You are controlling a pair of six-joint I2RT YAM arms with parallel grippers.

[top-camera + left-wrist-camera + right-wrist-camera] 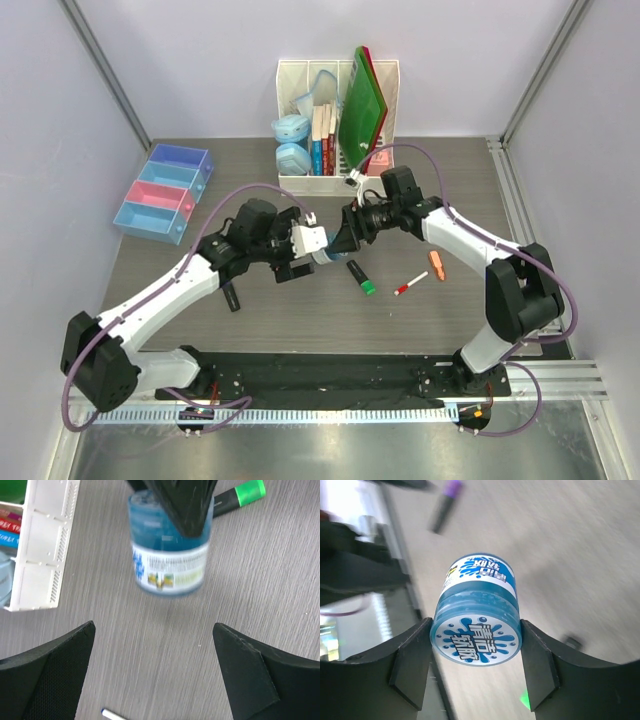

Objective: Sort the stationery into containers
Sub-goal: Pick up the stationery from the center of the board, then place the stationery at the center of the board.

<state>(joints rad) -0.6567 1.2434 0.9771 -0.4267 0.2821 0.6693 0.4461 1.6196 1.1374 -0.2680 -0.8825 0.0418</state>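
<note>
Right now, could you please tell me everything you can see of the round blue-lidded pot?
The round blue-lidded pot is a small translucent blue plastic cylinder. Its lid bears a blue splash design with white characters, and a white label with blue print wraps its side. The right gripper is shut on it, its black fingers pressing opposite sides at the lid. It is held tipped well over, lid toward the right gripper, over the grey wood-grain table; whether its base touches the tabletop I cannot tell.

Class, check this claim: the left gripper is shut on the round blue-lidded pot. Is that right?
No. The right gripper is shut on the round blue-lidded pot, as the right wrist view shows; the left gripper is open.
</note>
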